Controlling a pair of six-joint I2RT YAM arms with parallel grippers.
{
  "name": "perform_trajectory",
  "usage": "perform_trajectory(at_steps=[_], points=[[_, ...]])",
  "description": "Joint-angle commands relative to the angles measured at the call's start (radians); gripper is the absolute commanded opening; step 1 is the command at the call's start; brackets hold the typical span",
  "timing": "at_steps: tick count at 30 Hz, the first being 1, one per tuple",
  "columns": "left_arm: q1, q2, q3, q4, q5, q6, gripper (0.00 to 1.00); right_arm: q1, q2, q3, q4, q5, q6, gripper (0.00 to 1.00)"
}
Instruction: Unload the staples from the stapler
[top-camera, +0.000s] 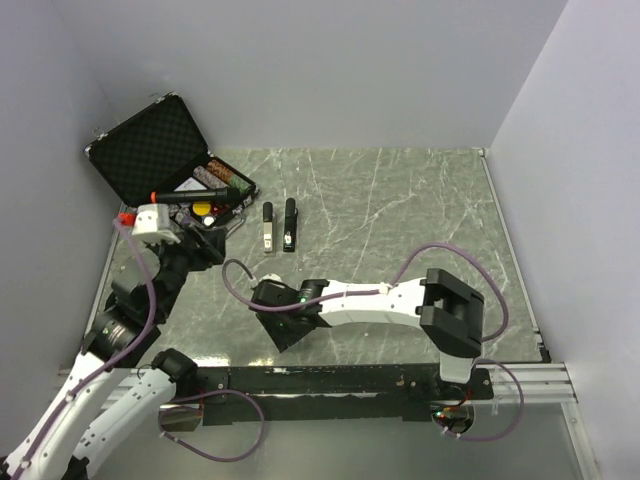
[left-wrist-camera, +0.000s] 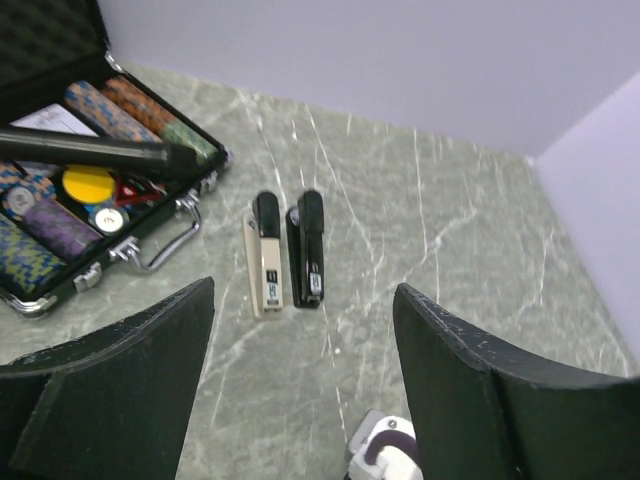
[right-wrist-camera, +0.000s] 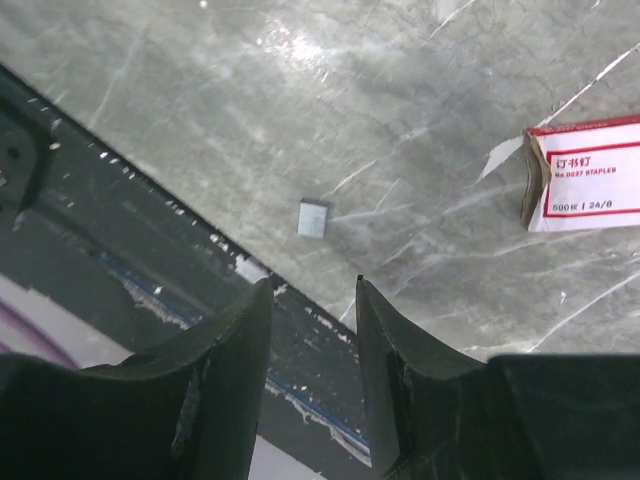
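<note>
Left fingers (left-wrist-camera: 130, 380) spread wide, empty; stapler (left-wrist-camera: 309, 250) lies on table (left-wrist-camera: 450, 230) ahead of their gap, long axis near-far. Right fingers (right-wrist-camera: 230, 370) parted, empty, near a loose staple strip (right-wrist-camera: 313, 218). Overhead: stapler right of left fingers; left arm judged nearer.

You'll find a black stapler (left-wrist-camera: 308, 250) and a beige stapler (left-wrist-camera: 265, 265) lying flat, parallel and just beside each other, toward the table's (top-camera: 420, 200) far left. A small grey block of staples (right-wrist-camera: 313, 218) lies loose by its near edge.
</note>
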Motion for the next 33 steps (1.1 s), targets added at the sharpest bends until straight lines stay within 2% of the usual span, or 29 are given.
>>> perform_trajectory(at_steps=[1,17,33], points=[[0.004,-0.072,-0.015,0.042,-0.111,-0.030,0.78,0.017,0.051,0.071,-0.066,0.034,-0.006,0.46],[0.004,-0.100,-0.022,0.050,-0.128,-0.036,0.78,0.034,0.179,0.171,-0.109,0.021,-0.026,0.47],[0.004,-0.092,-0.024,0.055,-0.116,-0.035,0.78,0.035,0.240,0.215,-0.136,0.046,-0.006,0.46]])
